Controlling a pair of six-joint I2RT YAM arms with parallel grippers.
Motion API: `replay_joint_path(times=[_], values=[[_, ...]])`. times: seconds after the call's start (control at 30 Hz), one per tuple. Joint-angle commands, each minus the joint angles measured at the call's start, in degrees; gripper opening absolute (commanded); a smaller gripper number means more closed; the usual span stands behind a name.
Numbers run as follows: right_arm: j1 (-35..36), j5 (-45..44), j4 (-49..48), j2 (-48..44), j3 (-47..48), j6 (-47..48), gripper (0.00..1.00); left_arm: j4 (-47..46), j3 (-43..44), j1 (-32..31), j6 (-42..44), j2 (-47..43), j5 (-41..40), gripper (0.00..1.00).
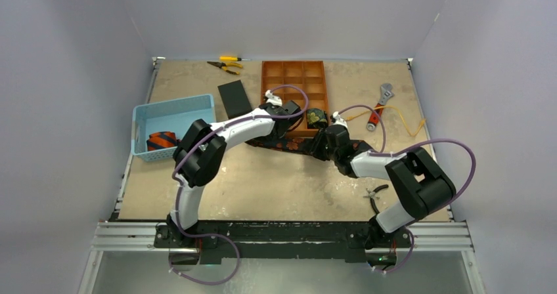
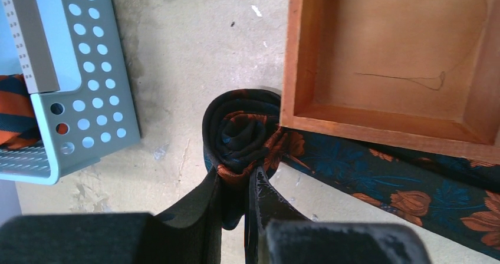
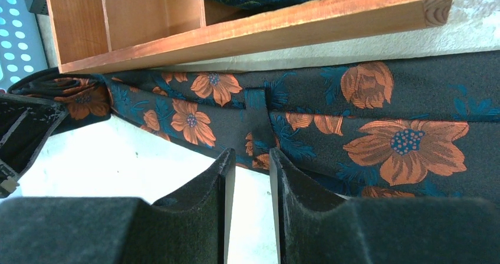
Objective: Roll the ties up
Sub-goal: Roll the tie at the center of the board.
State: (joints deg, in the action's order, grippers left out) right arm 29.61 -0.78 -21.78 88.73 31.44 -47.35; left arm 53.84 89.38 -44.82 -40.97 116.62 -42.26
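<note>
A dark tie (image 3: 330,108) with orange flowers lies flat along the front of the wooden tray (image 3: 247,31). Its left end is wound into a roll (image 2: 242,131) beside the tray's corner (image 2: 295,114). My left gripper (image 2: 236,178) is shut on the lower rim of that roll. My right gripper (image 3: 250,158) is open by a narrow gap, its tips at the near edge of the flat tie, with nothing between them. A rolled green-gold tie (image 1: 316,117) sits in a tray compartment. A navy tie with orange stripes (image 1: 162,140) lies in the blue basket (image 1: 172,107).
A black pad (image 1: 234,98) lies left of the tray, with yellow-handled pliers (image 1: 226,64) behind it. A wrench (image 1: 381,102) and a yellow cord (image 1: 404,120) lie at the right. Small pliers (image 1: 376,194) rest near the right arm's base.
</note>
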Motion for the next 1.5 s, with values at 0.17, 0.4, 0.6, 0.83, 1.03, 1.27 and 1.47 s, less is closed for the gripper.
replay_joint_path(times=[0.17,0.4,0.6,0.83,1.03,1.27,1.47], values=[[0.01,-0.73,-1.95,-2.76,-2.44,0.77,0.35,-2.05,3.33,-1.75,1.81,3.31,3.56,0.00],[-0.23,-0.16,-2.14,-3.75,-2.88,1.03,0.37,-5.11,2.64,-2.42,3.42,2.56,7.83,0.22],[-0.30,0.50,-1.86,-4.59,-2.94,1.30,0.39,-8.22,1.81,-2.38,5.01,0.62,12.12,0.40],[-0.28,0.69,-1.18,-6.58,-3.05,2.18,0.40,-12.08,0.42,-2.39,6.40,-2.11,16.45,0.48],[-0.26,4.24,-1.48,-9.15,-3.35,5.10,0.46,-17.69,-4.27,-1.33,7.97,-8.37,21.23,0.54],[0.03,10.65,-3.34,-8.55,-0.67,6.18,0.53,-23.33,-11.62,5.09,7.97,-16.29,28.27,0.55],[4.45,12.87,-2.28,-4.47,6.57,4.52,0.57,-30.71,-22.45,14.70,7.82,-26.47,35.28,0.55]])
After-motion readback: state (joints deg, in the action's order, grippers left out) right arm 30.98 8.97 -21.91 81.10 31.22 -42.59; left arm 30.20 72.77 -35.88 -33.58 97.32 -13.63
